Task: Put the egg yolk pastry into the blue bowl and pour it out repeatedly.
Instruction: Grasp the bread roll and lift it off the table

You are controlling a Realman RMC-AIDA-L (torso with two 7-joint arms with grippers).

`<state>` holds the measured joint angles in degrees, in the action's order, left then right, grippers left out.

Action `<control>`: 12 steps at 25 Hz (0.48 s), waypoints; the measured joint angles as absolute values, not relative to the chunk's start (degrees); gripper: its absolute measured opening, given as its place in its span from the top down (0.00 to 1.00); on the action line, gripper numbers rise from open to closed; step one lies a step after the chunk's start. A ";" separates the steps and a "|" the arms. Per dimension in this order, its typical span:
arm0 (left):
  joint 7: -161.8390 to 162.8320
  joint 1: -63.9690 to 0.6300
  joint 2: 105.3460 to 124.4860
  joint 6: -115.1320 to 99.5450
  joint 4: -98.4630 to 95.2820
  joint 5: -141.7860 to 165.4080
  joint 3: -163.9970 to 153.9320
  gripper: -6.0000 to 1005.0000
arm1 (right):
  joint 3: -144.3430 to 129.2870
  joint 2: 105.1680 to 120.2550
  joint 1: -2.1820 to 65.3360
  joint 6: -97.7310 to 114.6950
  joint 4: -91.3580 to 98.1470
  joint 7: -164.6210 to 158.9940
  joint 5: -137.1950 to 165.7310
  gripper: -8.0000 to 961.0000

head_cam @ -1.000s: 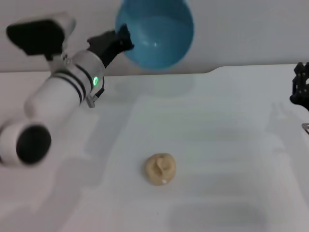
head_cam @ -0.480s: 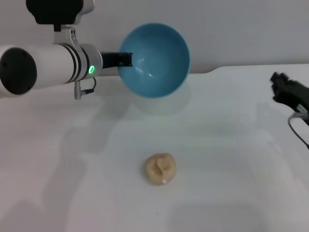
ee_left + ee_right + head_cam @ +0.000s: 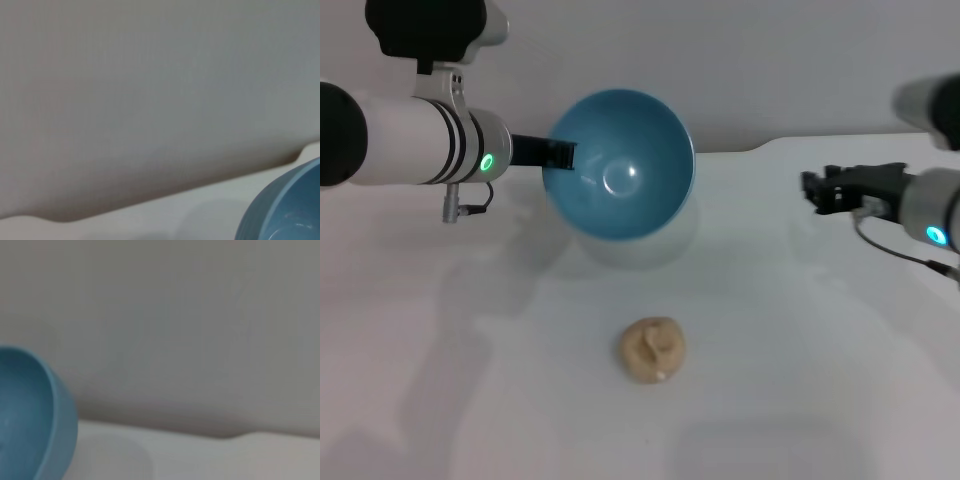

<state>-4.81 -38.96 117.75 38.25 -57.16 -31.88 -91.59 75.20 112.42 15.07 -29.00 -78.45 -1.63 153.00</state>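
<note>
White table (image 3: pixel 800 400) w/ grey wall (image 3: pixel 770 60) behind.

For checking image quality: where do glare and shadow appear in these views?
Head view: a bright glare spot inside the glossy round light-blue bowl, a soft shadow on the white table beneath it. Both wrist views: only a blurred part of the bowl shows, with small glare marks in the left one.

Glossy smooth blue bowl (image 3: pixel 620 165); matt, lumpy, dough-like egg yolk pastry (image 3: pixel 652 349).
</note>
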 joint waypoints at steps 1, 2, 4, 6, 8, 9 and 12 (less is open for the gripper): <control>-4.81 -38.94 117.77 39.14 -57.53 -31.10 -91.69 0.99 | 77.49 114.12 16.44 -32.74 -78.29 0.88 153.01 0.81; -4.82 -38.93 117.79 39.95 -57.86 -30.66 -91.85 0.99 | 80.41 116.44 17.93 -36.50 -77.96 4.26 152.93 0.80; -4.82 -38.96 117.80 40.98 -58.11 -30.33 -91.97 0.99 | 82.87 118.84 19.93 -39.54 -77.48 8.72 150.97 0.77; -4.83 -39.06 117.80 42.25 -58.35 -30.26 -91.97 0.99 | 82.68 118.72 20.91 -40.70 -77.13 9.32 148.93 0.75; -5.05 -39.02 117.75 43.83 -58.83 -30.23 -91.64 0.99 | 82.67 118.37 22.82 -43.35 -76.04 10.52 144.05 0.67; -5.24 -38.95 117.74 44.59 -59.15 -30.22 -91.46 0.99 | 83.37 118.32 23.85 -44.97 -75.09 11.77 141.29 0.64; -5.77 -38.92 117.70 45.69 -59.65 -30.02 -91.28 0.99 | 85.53 118.33 25.66 -49.61 -72.49 16.13 133.81 0.56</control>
<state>-5.77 -38.91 117.70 45.69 -59.65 -30.02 -91.28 85.53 118.33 25.66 -49.61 -72.49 16.13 133.81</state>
